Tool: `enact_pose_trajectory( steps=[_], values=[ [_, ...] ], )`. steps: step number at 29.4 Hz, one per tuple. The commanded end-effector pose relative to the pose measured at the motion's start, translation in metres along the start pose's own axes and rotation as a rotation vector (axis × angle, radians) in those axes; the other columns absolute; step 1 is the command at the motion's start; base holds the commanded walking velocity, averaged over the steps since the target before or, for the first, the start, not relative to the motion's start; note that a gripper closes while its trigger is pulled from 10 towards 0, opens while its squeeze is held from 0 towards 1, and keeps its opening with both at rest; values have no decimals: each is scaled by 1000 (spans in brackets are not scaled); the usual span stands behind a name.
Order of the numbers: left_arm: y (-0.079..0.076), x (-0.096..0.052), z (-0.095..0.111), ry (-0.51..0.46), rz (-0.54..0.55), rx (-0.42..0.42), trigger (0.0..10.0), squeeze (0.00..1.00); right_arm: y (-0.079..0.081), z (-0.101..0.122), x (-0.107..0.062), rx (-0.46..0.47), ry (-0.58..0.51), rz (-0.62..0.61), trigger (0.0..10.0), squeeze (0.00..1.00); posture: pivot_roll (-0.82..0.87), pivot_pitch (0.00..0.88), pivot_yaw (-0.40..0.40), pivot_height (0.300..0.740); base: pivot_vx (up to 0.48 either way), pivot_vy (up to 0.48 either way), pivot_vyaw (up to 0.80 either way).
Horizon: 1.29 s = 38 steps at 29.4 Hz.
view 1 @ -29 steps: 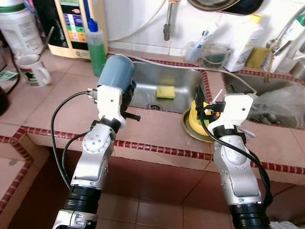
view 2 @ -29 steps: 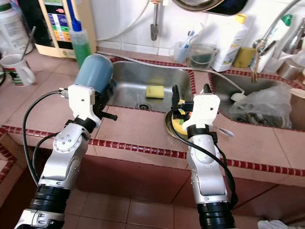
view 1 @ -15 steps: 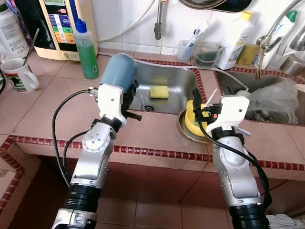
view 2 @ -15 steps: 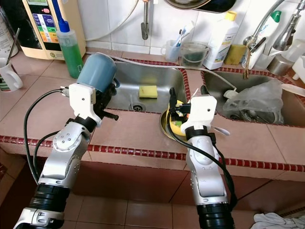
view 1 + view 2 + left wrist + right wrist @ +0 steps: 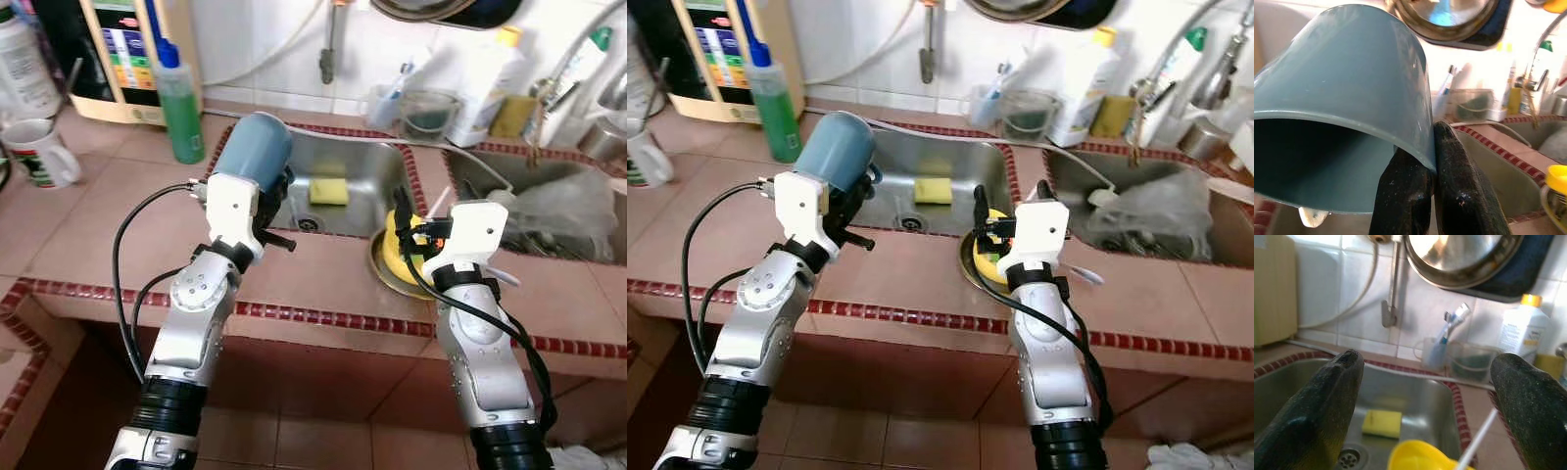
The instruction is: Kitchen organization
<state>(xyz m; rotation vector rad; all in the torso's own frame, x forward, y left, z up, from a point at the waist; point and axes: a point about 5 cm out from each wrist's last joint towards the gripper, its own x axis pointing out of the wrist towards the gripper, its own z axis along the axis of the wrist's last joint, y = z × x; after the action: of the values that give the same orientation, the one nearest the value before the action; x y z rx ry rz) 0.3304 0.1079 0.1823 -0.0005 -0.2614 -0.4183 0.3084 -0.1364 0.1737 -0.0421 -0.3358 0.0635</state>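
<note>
Left eye view: left gripper [image 5: 1432, 205] still pinches the blue cup [image 5: 250, 152] by its rim, moved slightly to the right over the sink [image 5: 377, 181]. Right gripper [image 5: 1425, 396] stays spread above the yellow bowl [image 5: 402, 250]; carry continues.

The yellow cup [image 5: 399, 240] is half hidden behind the right pincer [image 5: 418, 217]; the white mug [image 5: 641, 157] is cut off at the frame's edge.
</note>
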Motion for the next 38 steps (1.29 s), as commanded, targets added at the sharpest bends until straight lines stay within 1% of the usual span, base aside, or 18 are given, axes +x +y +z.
enact_pose_trajectory(
  steps=[1,26,29,33,36,37,38],
  values=[
    [-5,3,9,-35,-29,0,10000,0,-3,3,0,-14,-16,-3,10000,0,12,0,-45,740,262,0,0],
    [-8,6,12,-49,-47,-14,10000,0,-3,5,2,-24,-28,7,10000,0,9,0,-51,740,290,0,0],
    [-8,6,13,-61,-45,-34,10000,0,-3,5,2,-25,-29,8,10000,0,9,0,-51,740,90,0,0],
    [-10,6,12,-44,-58,-52,10000,0,-2,5,2,-20,-21,18,10000,0,9,0,-51,740,0,0,0],
    [-13,9,6,16,-76,-41,10000,0,0,3,-2,-17,11,55,10000,0,8,0,-52,740,0,0,0],
    [-13,10,4,40,-80,-31,10000,0,1,2,-3,-13,26,69,10000,0,6,0,-52,740,0,0,0],
    [-12,12,1,76,-75,16,10000,0,2,2,-7,2,48,104,10000,0,5,2,-50,740,0,0,0]
  ],
)
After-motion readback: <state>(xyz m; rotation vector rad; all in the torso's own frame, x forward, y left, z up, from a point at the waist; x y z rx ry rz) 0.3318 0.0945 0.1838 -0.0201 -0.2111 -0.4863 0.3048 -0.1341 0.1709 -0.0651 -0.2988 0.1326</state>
